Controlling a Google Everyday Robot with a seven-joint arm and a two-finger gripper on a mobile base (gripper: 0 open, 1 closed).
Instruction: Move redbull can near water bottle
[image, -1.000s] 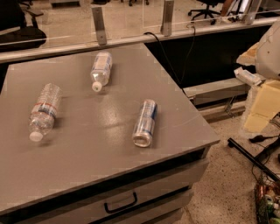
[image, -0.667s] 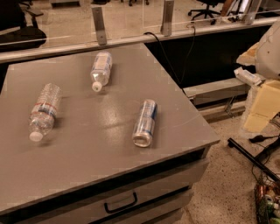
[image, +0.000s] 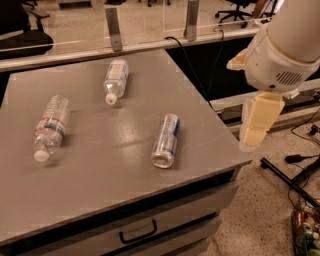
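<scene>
The redbull can (image: 166, 140) lies on its side on the grey table (image: 100, 175), right of the middle, its silver top towards the front edge. The water bottle (image: 50, 127) with the red-and-blue band lies on its side at the left, white cap towards the front. The two are well apart. My gripper (image: 251, 140) hangs down from the white arm (image: 280, 55), off the table's right edge, to the right of the can and above table height. It holds nothing that I can see.
A shorter bottle (image: 115, 80) with a wide whitish label lies at the table's back middle. A drawer with a handle (image: 137, 231) is under the table top. Glass partition posts (image: 113, 27) stand behind. Cables and a black bar (image: 290, 182) lie on the floor at the right.
The arm has swung left and closer to the table's right edge. The can and both bottles have not moved.
</scene>
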